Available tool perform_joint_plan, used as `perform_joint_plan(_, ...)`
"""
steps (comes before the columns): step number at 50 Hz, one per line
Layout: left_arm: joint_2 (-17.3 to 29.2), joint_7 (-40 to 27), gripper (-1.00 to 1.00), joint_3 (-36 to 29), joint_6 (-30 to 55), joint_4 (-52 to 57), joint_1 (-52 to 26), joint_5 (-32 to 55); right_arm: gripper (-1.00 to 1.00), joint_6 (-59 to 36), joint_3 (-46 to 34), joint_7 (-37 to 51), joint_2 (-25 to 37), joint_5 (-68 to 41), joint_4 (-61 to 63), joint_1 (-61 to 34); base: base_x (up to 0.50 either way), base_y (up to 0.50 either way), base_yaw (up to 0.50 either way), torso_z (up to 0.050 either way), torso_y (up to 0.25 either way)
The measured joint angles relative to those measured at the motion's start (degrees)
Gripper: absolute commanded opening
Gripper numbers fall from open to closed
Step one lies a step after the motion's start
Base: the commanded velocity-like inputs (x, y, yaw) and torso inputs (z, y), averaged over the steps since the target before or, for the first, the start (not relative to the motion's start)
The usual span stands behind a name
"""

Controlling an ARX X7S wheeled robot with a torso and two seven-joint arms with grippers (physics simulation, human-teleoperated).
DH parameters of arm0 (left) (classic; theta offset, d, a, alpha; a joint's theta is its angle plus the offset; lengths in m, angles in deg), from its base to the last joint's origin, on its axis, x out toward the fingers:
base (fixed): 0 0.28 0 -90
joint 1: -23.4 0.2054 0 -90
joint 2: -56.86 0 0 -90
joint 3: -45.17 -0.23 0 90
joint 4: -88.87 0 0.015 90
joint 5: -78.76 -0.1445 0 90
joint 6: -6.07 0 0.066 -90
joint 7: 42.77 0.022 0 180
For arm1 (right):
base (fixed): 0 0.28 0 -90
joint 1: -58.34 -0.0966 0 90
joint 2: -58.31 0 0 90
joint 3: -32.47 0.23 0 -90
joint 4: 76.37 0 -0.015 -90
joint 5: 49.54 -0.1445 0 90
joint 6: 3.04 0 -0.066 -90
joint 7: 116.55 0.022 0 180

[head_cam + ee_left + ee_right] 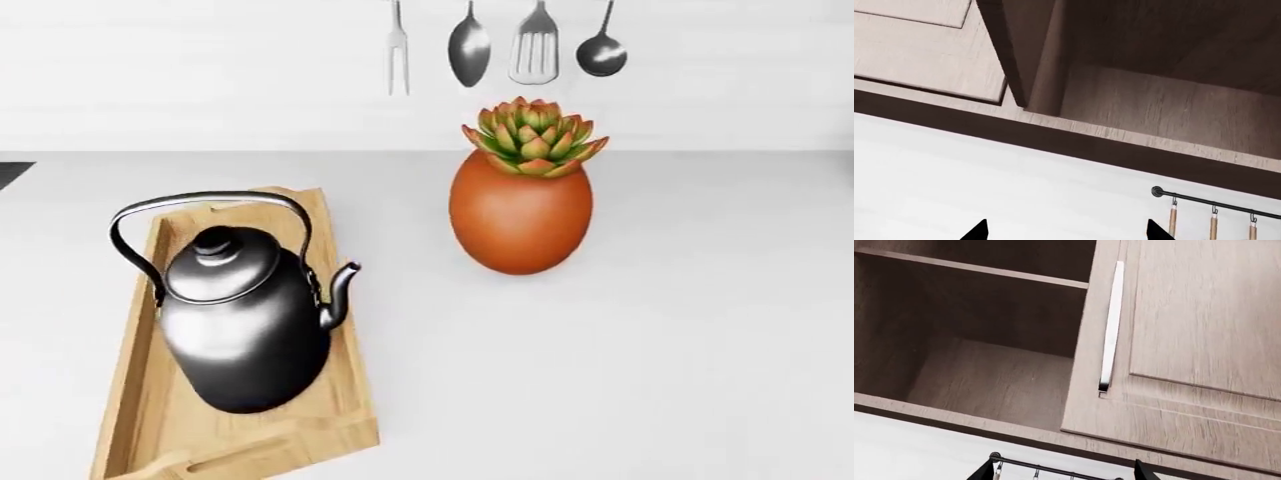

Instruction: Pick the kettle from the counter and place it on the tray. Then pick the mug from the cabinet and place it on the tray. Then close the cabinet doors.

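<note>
Kettle [247,320]: already sitting upright on tray [134,400], spout toward the plant pot; 1st step looks done.
Tray: on counter [667,350], at head view's left.
Mug: not seen in any view. The cabinet [981,375] shelves that show are bare; mug may be on a part out of frame, can't tell.
Mug handling (judgement): small, light, rigid, glazed so prob. slippery, breakable. Best hold is across the rim/wall or by the loop handle, kept upright.
L gripper [1067,231]: only two dark tips show at frame edge, set well apart, nothing between them; pointing up at the open cabinet.
R gripper [1057,472]: same, tips spread, holding nothing, below the cabinet.
Doors: right door [1187,340] shut, w/ long pale handle [1111,325]; left door [927,45] swung open.
In the way: door edges flank the opening; utensil rail [1217,204] hangs just under the cabinet.
Nearby: orange plant pot [521,205] beside tray, apart from it; leave room when setting mug down.
</note>
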Motion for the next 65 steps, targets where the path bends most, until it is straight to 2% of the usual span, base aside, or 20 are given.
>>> perform_joint_plan(14,0.1,-0.3,1.0,-1.2,-0.4,-0.1,-0.4,-0.4,1.0,1.2,-1.1,-0.3,0.6,0.2,0.3,-0.3,0.0,0.5,0.0,0.0,0.0)
perform_joint_plan(18,0.5,-1.0,1.0,-1.8,-0.6,-0.5,-0.7,-0.5,1.0,1.9,-1.1,-0.5,0.8,0.2,0.4,-0.1,0.0,0.0,0.0,0.0,0.0)
perform_joint_plan(29,4.5,-4.4,1.0,-3.4,-0.4,-3.2,-1.9,-2.4,1.0,3.5,-0.5,-1.4,2.1,0.6,0.9,1.4,0.0,0.0,0.0,0.0,0.0)
perform_joint_plan(38,7.4,-0.8,1.0,-3.7,-1.6,-6.2,-4.8,-8.2,1.0,5.1,0.5,-1.8,3.4,0.5,1.9,2.8,0.0,0.0,0.0,0.0,0.0)
perform_joint_plan(44,10.3,1.4,1.0,-8.2,-5.4,-9.6,-8.8,-10.8,1.0,6.2,1.0,-1.6,4.4,-0.3,2.9,3.1,0.0,0.0,0.0,0.0,0.0)
perform_joint_plan(49,12.8,3.3,1.0,-19.5,-8.6,-13.7,-19.1,-12.8,1.0,7.0,1.3,-1.3,5.2,-1.0,3.7,3.2,0.0,0.0,0.0,0.0,0.0)
perform_joint_plan(55,10.7,6.2,1.0,-34.1,-5.5,-20.6,-38.1,-17.8,1.0,7.7,1.4,-1.3,5.7,-1.2,4.5,3.7,0.0,0.0,0.0,0.0,0.0)
perform_joint_plan(61,5.2,11.1,1.0,-46.6,-0.4,-29.8,-57.5,-26.3,1.0,8.2,1.5,-1.4,6.2,-1.3,4.9,4.0,0.0,0.0,0.0,0.0,0.0)
perform_joint_plan(65,-2.8,15.4,1.0,-53.3,3.1,-38.3,-70.6,-32.8,1.0,8.6,1.6,-1.5,6.6,-1.5,5.1,4.2,0.0,0.0,0.0,0.0,0.0)
